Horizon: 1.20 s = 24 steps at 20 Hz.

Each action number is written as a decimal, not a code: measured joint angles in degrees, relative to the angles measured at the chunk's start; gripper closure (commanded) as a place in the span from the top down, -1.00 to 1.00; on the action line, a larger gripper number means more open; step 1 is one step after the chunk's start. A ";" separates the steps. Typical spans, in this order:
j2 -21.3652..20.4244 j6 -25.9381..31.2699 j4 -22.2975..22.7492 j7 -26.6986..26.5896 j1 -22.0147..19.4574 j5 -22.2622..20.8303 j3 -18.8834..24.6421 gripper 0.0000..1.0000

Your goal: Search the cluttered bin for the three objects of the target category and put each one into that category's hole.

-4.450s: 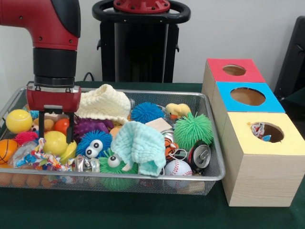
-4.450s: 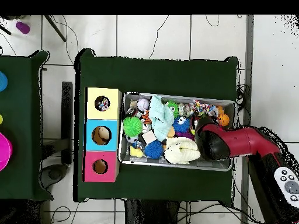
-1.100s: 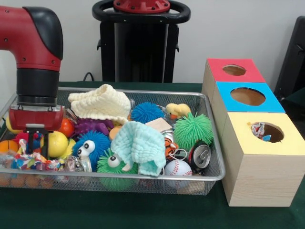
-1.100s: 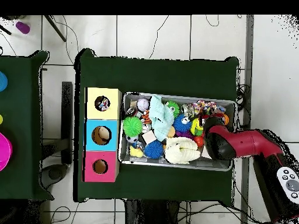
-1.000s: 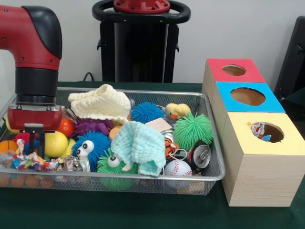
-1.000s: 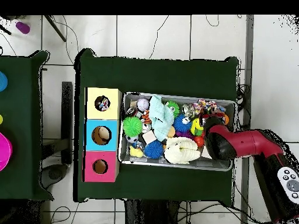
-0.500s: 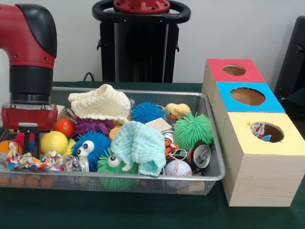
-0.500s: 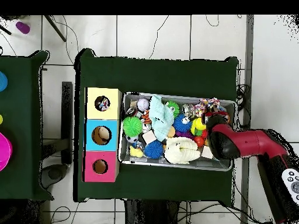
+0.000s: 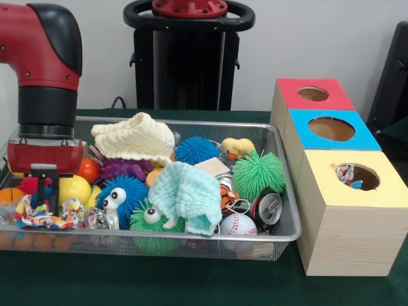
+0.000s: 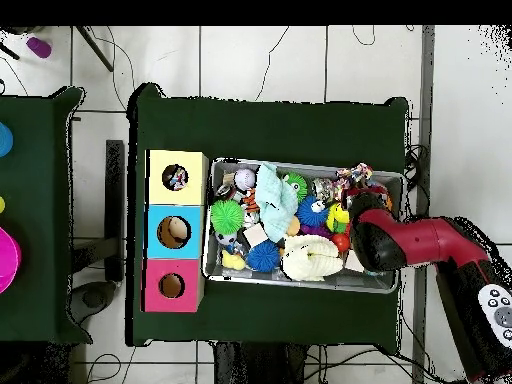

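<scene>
— Green cloth covers the table under the cluttered bin (image 9: pixel 280 233); where does the gripper (image 9: pixel 42 203) sit?

— At the bin's end farthest from the boxes, tilted over a braided cloth toy (image 9: pixel 44 213) that lies against the mesh wall. Another such toy (image 9: pixel 346 173) already pokes out of the yellow box's hole (image 9: pixel 357 176).

— Is it clamped on the toy?

— That cannot be told; the tips sink among the clutter.

— What might go wrong?

— Probably a floppy strand slips free on the lift, or snags the crinkled silvery thing (image 9: pixel 102 218) just beside it. The mesh wall could also block the tips.

— And the third toy?

— Not to be seen; the mint washcloth (image 9: pixel 187 194) or the pale yellow one (image 9: pixel 135 138) may bury it.
</scene>
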 measured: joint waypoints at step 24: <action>-11.68 -0.02 3.18 0.00 5.67 11.58 -0.84 -1.00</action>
